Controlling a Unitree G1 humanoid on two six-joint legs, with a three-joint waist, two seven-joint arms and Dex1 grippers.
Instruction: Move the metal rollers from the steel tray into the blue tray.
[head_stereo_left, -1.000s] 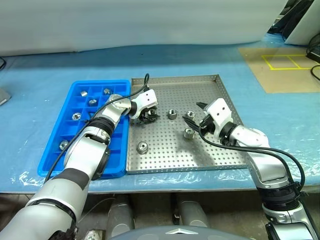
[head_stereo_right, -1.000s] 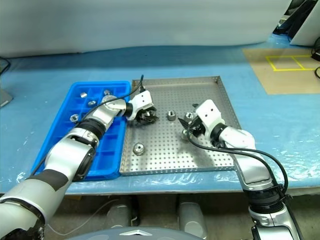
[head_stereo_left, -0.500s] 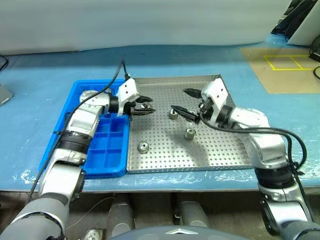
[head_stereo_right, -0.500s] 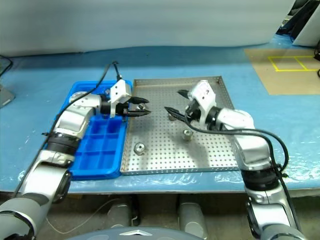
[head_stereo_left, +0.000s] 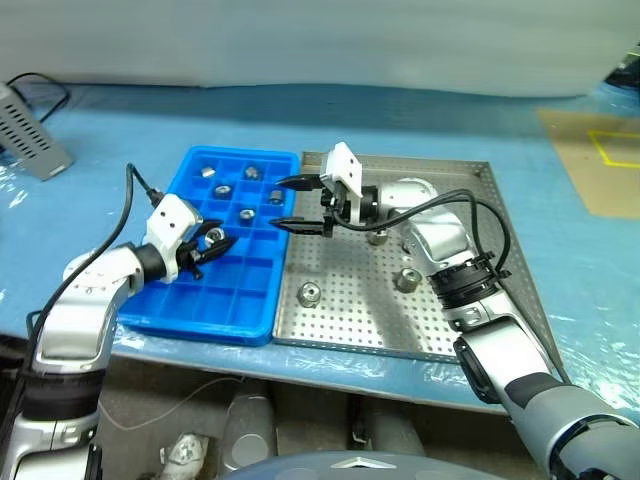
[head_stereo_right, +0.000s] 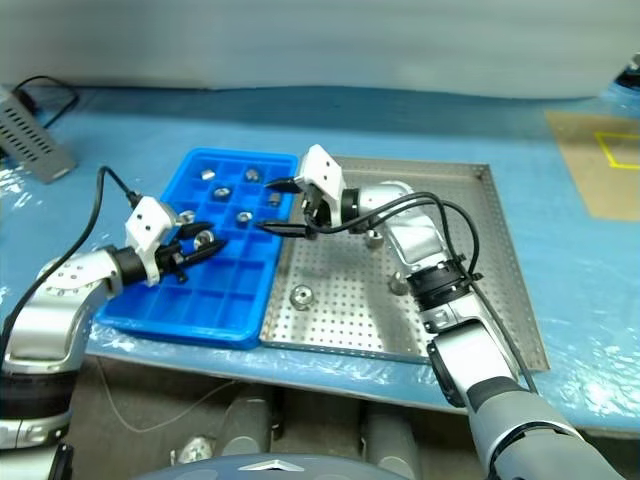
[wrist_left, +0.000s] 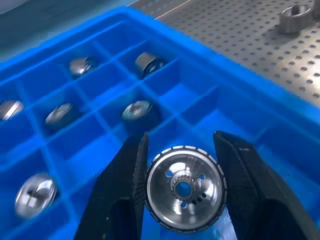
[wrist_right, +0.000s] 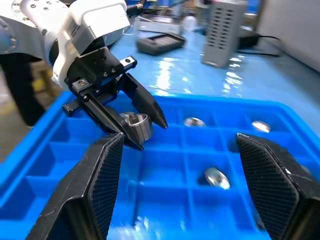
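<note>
Six rollers (head_stereo_left: 246, 212) are already sitting in the blue tray (head_stereo_left: 150, 312), toward twelve o'clock. The left end effector (head_stereo_left: 212, 240) is gripping a seventh (wrist_left: 184, 188) over it. Four (head_stereo_left: 311, 293) are remaining on the steel tray (head_stereo_left: 510, 262). The right end effector (head_stereo_left: 292, 203) is gaping wide, carrying nothing.

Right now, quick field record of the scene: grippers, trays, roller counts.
left gripper: shut on a metal roller, over the blue tray
right gripper: open, empty, over the seam between the trays
steel tray: four rollers on its floor, nearest, one beside the right forearm, two partly behind the arm
blue tray contents: six rollers seated in far compartments, e.g.
near compartments: bare
next, likely: left gripper lowers and releases its roller into a free cell
</note>
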